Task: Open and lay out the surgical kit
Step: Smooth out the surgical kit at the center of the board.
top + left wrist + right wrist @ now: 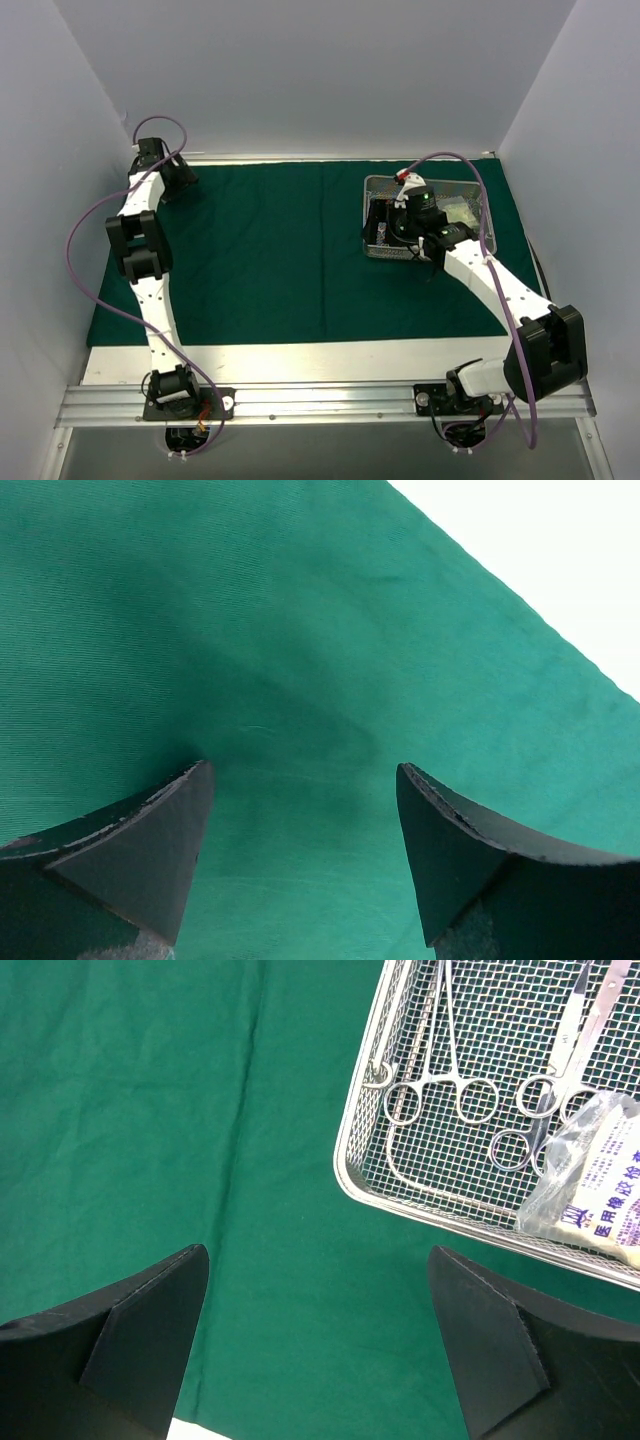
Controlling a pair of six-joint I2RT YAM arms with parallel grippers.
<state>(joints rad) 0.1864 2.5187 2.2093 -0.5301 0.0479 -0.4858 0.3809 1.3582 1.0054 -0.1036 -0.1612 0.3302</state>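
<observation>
Counter (300, 358): pale, under the spread green cloth wrap (260, 250).
Mesh tray (345, 1150): far right on the cloth, holding ring-handled instruments (455, 1070) and a clear packet (600, 1175).
Right claw (318, 1255): spread, empty, near the tray's corner.
Left claw (305, 770): spread, over bare cloth.
Risk: overlapping handles may tangle and lift together; the wire rim could snag the claw.

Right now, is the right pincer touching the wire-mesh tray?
Apart. In the right wrist view, green cloth shows between the open right pincer and the tray rim.

Overhead plus wrist close-ups over cloth (260, 250)
</observation>
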